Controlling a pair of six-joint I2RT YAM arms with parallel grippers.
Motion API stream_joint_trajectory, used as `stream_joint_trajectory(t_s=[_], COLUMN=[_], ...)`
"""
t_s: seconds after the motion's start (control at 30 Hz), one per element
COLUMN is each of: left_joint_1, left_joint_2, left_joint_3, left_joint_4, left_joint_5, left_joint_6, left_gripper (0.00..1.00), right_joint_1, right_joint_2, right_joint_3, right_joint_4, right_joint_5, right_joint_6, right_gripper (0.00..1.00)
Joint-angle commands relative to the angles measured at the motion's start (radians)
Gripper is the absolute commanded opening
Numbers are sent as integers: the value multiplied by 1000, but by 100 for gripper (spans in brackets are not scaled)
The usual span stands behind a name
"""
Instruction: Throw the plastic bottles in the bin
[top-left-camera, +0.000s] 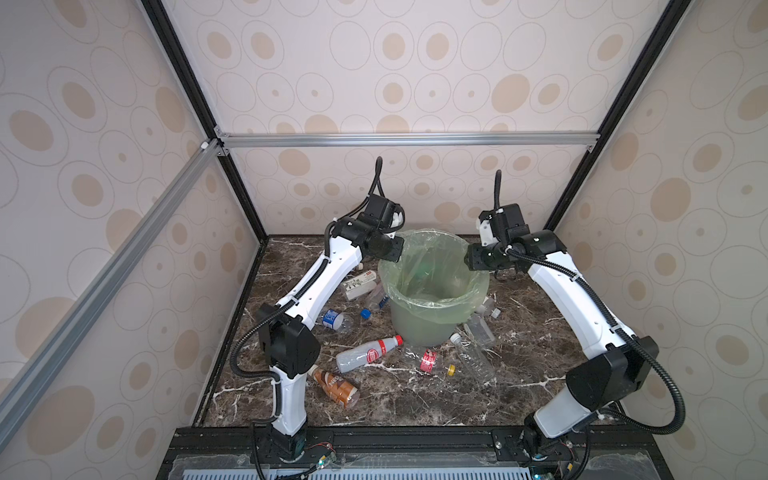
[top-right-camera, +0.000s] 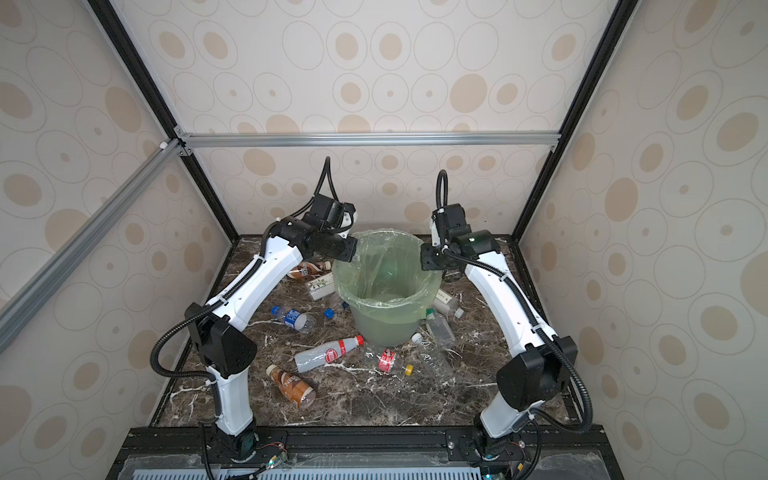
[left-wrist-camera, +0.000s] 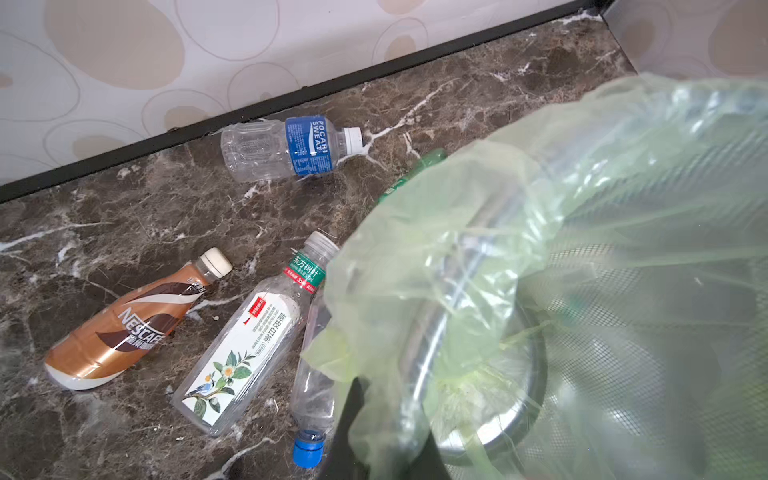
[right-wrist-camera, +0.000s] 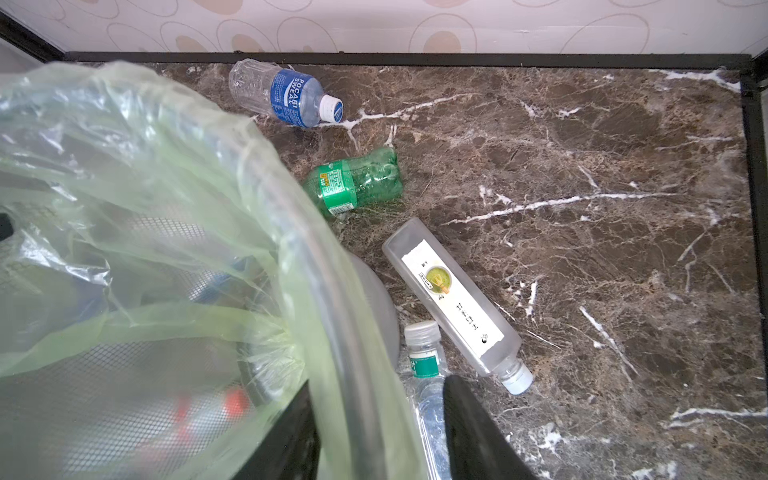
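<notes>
Plastic bottles (top-left-camera: 369, 353) are lying scattered on the marble tabletop (top-left-camera: 415, 399) around the bin (top-left-camera: 419, 324) at frame centre. At its left rim the left gripper (left-wrist-camera: 390, 424) is sitting closed. At its right rim the right gripper (right-wrist-camera: 380, 384) is straddling the edge, and it is not pinching. Both should probably be steadying the bin gently, without tipping it.

Table (right-wrist-camera: 582, 187) holds lined bin (right-wrist-camera: 145, 187); beside it lie blue-labelled bottle (right-wrist-camera: 286, 97), green bottle (right-wrist-camera: 357, 183), square white-labelled bottle (right-wrist-camera: 453, 299), clear green-banded bottle (right-wrist-camera: 424, 359).

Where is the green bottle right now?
In the right wrist view the green bottle lies on its side behind the bin, between the blue-labelled bottle and the square white-labelled bottle.
</notes>
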Motion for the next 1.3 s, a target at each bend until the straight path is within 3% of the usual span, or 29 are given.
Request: stream_joint_trajectory(t_s=[0.0, 0.57, 1.27], left_joint_1=[-5, -2, -2], left_joint_2=[18, 75, 75], left_joint_3=[38, 167, 167], left_joint_4=[-37, -18, -30], left_joint_5=[-26, -21, -21], left_joint_6=[25, -32, -20], left_gripper=[1, 0, 0], right_joint_1=[7, 7, 7], right_joint_2=[-22, -60, -61], right_joint_3=[-15, -18, -26], right_joint_4=[4, 16, 28], right_joint_5=[8, 3, -9], right_joint_6=[6, 16, 26], right_gripper=[53, 65, 68])
